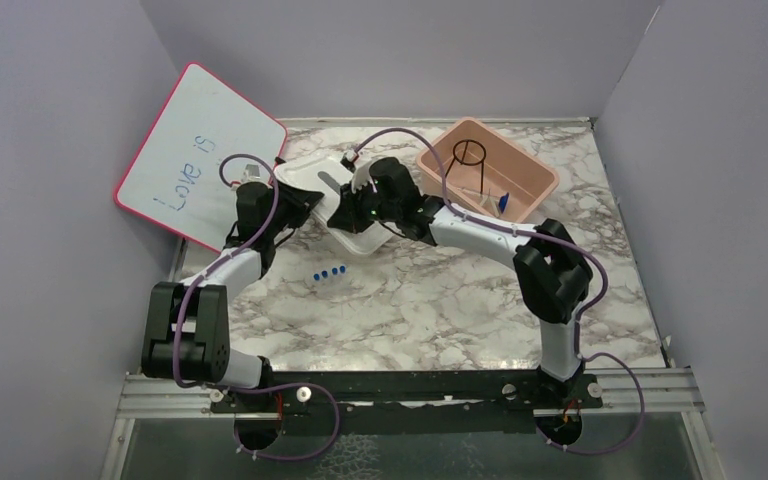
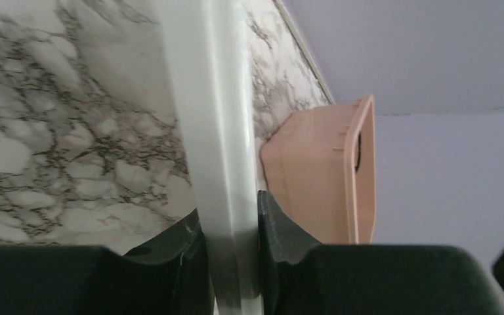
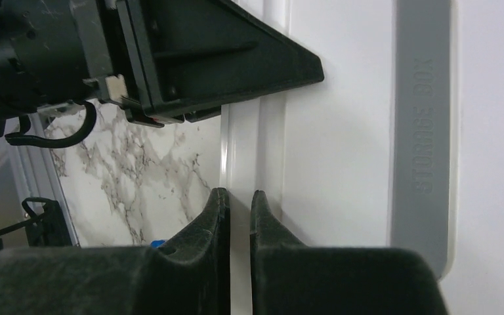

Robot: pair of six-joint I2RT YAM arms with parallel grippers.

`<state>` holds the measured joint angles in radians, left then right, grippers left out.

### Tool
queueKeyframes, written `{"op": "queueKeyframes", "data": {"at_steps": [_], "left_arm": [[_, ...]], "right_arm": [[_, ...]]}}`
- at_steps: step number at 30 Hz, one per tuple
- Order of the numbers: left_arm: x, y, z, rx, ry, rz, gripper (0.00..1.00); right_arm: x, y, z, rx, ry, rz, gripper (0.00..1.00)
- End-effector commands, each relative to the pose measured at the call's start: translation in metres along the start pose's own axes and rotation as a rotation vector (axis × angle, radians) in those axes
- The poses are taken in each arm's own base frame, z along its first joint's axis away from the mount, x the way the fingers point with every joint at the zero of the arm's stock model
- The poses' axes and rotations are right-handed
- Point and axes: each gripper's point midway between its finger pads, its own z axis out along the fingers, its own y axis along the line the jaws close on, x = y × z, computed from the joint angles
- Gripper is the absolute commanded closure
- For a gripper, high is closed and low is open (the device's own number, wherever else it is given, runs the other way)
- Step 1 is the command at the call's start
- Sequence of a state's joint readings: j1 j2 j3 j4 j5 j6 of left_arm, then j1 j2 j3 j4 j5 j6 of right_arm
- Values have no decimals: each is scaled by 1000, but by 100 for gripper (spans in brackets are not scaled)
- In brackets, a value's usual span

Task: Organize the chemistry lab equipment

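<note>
**Both jaws clamped on the white storage box (image 1: 305,170)**

My left jaws pinch the box's rim from both sides, and the white edge runs straight up between them. My right jaws are closed tight on a thin raised ridge of the same box, beside its grey band (image 3: 423,131) lettered "STORAGE BOX". The blue caps (image 1: 329,272) lie in a short row on the table (image 1: 440,300), just in front of the box and outside both grips. The black ring stand (image 1: 470,153) stands in the pink bin (image 1: 538,178), off to my right.
</note>
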<state>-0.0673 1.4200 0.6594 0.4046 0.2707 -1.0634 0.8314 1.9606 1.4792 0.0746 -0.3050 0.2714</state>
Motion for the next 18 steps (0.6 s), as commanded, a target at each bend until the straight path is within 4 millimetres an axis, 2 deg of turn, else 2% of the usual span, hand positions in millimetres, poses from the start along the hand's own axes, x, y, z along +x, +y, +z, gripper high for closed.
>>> {"op": "queueKeyframes", "data": {"at_steps": [1, 2, 4, 5, 9, 12, 18], "left_arm": [[-1, -19, -5, 77, 9, 27, 84], [-3, -21, -7, 86, 6, 33, 90], [-6, -30, -12, 108, -6, 50, 100], [-7, -35, -15, 121, -12, 56, 100], [-14, -57, -32, 181, -46, 85, 100], [-17, -74, -45, 224, -56, 100, 100], [-24, -113, -68, 296, -50, 116, 100]], "right_arm": [[-37, 19, -15, -61, -106, -32, 99], [-38, 19, -17, -54, -105, -30, 98], [-45, 18, -25, -26, -110, -21, 86], [-50, 19, -32, -12, -121, -19, 79], [-81, 32, -69, 8, -221, -38, 65], [-106, 33, -100, 65, -304, -34, 59], [-142, 18, -155, 212, -398, -3, 56]]}}
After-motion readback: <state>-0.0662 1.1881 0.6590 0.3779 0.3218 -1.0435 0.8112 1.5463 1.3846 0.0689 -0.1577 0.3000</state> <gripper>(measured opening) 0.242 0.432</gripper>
